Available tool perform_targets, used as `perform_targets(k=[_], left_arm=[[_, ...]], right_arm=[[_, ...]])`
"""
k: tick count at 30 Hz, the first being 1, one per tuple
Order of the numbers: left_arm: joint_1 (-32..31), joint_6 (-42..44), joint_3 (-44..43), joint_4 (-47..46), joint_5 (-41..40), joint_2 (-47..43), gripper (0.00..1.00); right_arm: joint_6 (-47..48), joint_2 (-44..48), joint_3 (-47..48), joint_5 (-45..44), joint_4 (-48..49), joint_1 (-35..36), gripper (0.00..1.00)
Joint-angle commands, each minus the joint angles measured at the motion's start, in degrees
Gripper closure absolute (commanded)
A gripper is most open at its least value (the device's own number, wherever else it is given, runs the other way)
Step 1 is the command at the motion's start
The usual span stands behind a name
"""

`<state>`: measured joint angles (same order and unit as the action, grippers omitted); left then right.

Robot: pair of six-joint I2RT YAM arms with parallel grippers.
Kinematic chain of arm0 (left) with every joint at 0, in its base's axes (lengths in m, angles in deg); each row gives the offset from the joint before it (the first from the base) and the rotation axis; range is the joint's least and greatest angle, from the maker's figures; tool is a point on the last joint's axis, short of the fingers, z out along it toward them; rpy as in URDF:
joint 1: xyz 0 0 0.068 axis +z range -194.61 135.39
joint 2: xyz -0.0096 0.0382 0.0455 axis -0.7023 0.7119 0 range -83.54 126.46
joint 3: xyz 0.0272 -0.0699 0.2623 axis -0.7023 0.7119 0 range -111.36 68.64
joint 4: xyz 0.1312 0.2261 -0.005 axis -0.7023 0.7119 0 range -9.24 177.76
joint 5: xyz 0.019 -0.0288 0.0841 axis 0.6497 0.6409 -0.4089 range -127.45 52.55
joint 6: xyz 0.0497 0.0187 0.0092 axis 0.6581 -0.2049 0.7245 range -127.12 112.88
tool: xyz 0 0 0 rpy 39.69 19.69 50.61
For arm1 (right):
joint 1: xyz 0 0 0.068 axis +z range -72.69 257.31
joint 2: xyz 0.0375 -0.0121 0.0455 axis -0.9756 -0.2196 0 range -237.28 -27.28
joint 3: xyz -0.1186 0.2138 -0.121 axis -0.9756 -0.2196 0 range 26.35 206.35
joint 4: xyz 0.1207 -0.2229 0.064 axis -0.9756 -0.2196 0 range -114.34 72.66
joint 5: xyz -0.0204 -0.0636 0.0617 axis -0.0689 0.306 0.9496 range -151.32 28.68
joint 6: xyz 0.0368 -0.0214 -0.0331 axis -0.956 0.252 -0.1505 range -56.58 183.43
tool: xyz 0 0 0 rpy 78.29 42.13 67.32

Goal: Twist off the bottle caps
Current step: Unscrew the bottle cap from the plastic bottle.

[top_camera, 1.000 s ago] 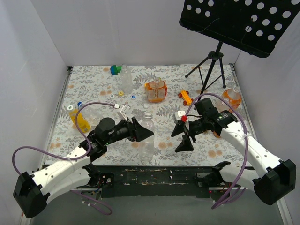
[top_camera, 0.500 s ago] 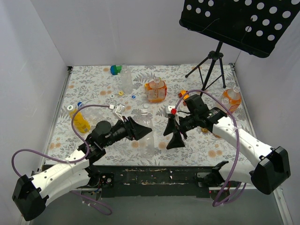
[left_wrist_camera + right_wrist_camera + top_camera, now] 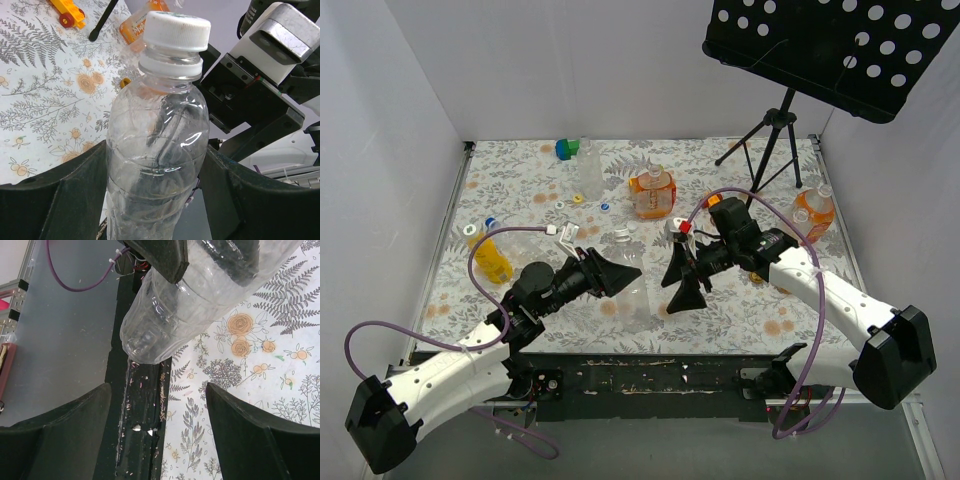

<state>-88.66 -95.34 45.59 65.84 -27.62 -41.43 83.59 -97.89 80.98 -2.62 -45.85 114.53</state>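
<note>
The left gripper (image 3: 610, 273) is clamped on the body of a clear bottle (image 3: 634, 292), holding it off the table (image 3: 770, 320) with its neck tipped away from the arm bases. In the left wrist view the fingers press on both sides of the bottle and its white cap (image 3: 176, 30) sits on the neck, so this one has not been opened. The right gripper (image 3: 682, 282) hangs just to the right of that bottle with its jaws apart and nothing between them. Its wrist view shows the bottle's base ahead of the open fingers, so it does not look lined up on the cap yet. Beyond the held bottle, towards the back wall, a few loose caps (image 3: 605, 208) lie on the table near a tall bottle (image 3: 588, 170) that seems to have no cap. That suggests part of the job is done. To the left of the held bottle a clear bottle (image 3: 494, 258) carries a blue cap (image 3: 490, 222). Far to its right an orange bottle (image 3: 814, 212) seems capped in white. Whether the squat orange bottle (image 3: 653, 195) behind it is capped I cannot tell. At least three caps appear to be left, starting with the white one.
</note>
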Motion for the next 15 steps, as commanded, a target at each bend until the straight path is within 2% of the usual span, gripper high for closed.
perform_targets(k=[1, 10, 15], left_arm=[[-0.24, -0.10, 0.64, -2.48, -1.30, -0.54, 0.83], [-0.16, -0.28, 0.99, -3.19, -1.91, -0.53, 0.83], [-0.16, -0.54, 1.16, -3.19, -2.35, -1.15, 0.83]], right_arm=[[-4.33, 0.38, 0.21, 0.90, 4.42, 0.32, 0.16], [-8.29, 1.35, -1.54, -0.60, 7.50, 0.32, 0.16], [-13.82, 2.14, -2.86, -3.94, 10.75, 0.32, 0.16]])
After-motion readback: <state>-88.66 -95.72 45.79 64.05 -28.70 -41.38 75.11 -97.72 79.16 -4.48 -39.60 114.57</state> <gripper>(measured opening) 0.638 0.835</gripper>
